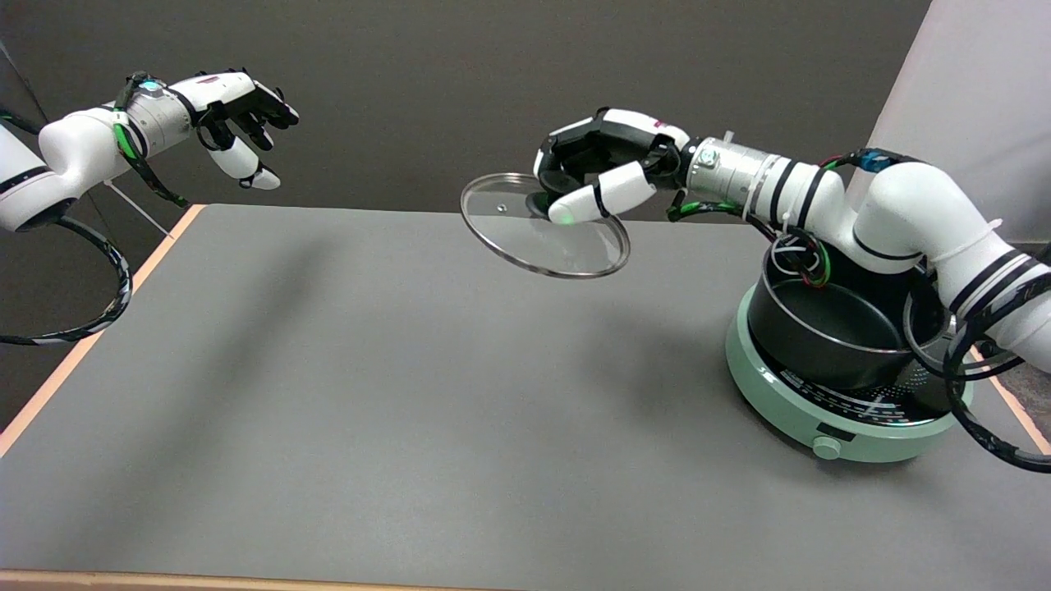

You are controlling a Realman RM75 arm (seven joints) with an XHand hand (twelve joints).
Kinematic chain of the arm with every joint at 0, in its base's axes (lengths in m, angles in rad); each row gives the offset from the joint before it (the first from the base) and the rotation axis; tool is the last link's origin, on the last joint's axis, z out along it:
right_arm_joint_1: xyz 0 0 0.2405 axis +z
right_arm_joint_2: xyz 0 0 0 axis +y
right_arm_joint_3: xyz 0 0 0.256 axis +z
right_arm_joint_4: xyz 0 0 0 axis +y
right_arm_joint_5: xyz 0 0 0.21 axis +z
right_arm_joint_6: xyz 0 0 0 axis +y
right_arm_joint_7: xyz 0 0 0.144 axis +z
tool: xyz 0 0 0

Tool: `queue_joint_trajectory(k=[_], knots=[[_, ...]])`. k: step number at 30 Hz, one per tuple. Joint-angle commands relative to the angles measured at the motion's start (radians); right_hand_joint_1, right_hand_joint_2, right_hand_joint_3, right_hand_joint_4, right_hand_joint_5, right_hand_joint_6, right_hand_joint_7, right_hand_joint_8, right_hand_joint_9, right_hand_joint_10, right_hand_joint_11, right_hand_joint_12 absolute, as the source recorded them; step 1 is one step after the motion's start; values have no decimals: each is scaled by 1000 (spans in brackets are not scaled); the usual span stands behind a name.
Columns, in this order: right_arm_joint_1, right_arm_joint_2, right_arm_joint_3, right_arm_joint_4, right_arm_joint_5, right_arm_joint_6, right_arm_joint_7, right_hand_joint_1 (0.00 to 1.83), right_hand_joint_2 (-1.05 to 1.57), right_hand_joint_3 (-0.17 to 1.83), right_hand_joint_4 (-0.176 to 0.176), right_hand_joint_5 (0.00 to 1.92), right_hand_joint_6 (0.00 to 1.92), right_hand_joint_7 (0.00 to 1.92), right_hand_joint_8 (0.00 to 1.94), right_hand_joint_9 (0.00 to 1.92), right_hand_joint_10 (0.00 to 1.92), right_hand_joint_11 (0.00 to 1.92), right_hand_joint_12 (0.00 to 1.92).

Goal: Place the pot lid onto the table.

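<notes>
One hand point(603, 168), the right, grips the glass pot lid point(543, 226) by its knob, holding it tilted in the air at upper centre of the frame, above the grey tabletop point(369, 394); I judge it should level the lid, lower slowly and release only on contact. No writing is readable

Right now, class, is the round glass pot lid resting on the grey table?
No: the right robot hand holds the round glass pot lid in the air above the grey table.
</notes>
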Motion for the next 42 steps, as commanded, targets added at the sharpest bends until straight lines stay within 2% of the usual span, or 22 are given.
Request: queue_joint_trajectory(k=[1, 15, 28, 30, 36, 42], knots=[[-61, 7, 33, -1, -164, 31, -2, 1175, 1184, 158, -115, 631, 1380, 831, 1478, 722, 1774, 346, 1813], [-57, -1, -24, -28, -317, 96, 0, 1185, 1139, 212, -109, 668, 1340, 860, 1438, 781, 1766, 442, 1830], [-56, -83, -27, -25, -491, 91, 0, 1190, 1105, 261, -101, 686, 1329, 875, 1417, 780, 1755, 473, 1825], [-56, -88, -23, -8, -491, 89, 0, 1195, 1095, 275, -110, 690, 1322, 879, 1408, 772, 1741, 487, 1824], [-78, -75, 20, 102, -517, 86, 0, 1195, 1089, 281, -99, 698, 1315, 884, 1401, 774, 1735, 500, 1828], [-211, -30, 116, 228, -540, 86, 0, 1197, 1086, 283, -99, 701, 1309, 887, 1397, 780, 1729, 508, 1827]])
